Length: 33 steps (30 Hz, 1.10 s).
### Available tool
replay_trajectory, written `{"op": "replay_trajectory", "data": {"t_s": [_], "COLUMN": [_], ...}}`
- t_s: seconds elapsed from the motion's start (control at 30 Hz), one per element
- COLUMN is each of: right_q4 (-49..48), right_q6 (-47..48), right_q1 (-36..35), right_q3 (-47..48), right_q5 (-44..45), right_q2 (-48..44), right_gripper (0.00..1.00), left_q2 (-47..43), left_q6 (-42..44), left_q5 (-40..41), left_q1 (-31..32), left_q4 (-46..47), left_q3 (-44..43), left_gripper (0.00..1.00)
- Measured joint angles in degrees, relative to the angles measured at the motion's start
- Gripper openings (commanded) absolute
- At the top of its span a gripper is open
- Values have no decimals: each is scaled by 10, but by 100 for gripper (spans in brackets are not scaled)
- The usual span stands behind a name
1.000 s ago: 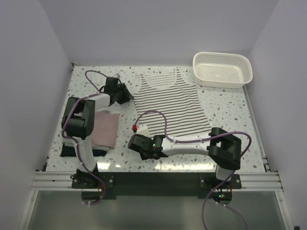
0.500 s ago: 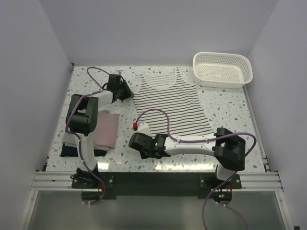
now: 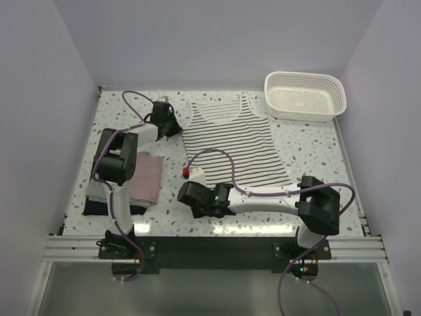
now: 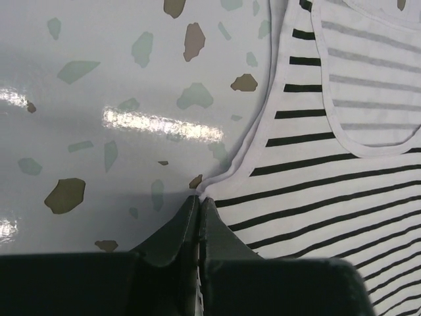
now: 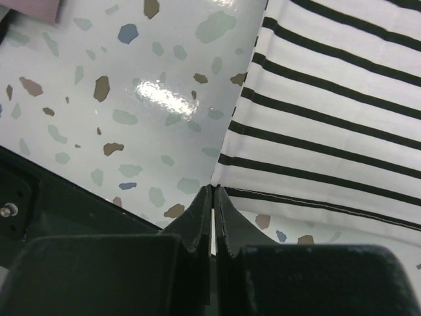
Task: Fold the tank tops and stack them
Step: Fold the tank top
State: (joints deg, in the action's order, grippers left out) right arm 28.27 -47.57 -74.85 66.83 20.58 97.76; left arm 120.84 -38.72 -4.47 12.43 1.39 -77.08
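On the counter [image 3: 312, 141], the striped tank top [image 3: 233, 141] was spread flat from centre toward 12 o'clock, white with thin black bands. At 8 o'clock a folded pink top [image 3: 146, 176] was stacked on a navy top [image 3: 95, 207]. The striped top's left edge was pinched, apparently for a lengthwise fold: the left pincer [image 4: 199, 201] was clamped at the armhole and the right pincer [image 5: 212, 192] at the hem corner.

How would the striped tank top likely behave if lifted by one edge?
Probably floppy: the striped tank top lies thin and flat, so it should sag between the left gripper and right gripper. Likely light; pushed, it would probably wrinkle.
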Motion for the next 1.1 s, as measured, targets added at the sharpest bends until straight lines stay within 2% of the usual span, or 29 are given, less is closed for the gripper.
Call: {"op": "replay_trajectory", "data": {"t_s": [0.2,0.4,0.67,0.9,1.1], "right_q4": [-25,-51,-69,-92,-111], "right_q6": [0,2,5,-5,-27], "right_q1": [-5,-21,-22,2,24], "right_q3": [10,89,146,72,-13], "right_q5": [-40,-85,-113,-111,-104], "right_q2": [15,99,123,69,-1], "right_gripper": [0,0,0,0,0], "left_q2": [-18,-30,-44,-53,-53], "left_q6": [3,10,23,23,22], "left_q5": [57,128,159,151,151], "left_q1": [1,-23,-49,-38,-2], "left_q4": [-54,-142,-198,-213,-223], "left_q3": [-4,-28,-49,-83,-126], "left_gripper": [0,0,0,0,0]}}
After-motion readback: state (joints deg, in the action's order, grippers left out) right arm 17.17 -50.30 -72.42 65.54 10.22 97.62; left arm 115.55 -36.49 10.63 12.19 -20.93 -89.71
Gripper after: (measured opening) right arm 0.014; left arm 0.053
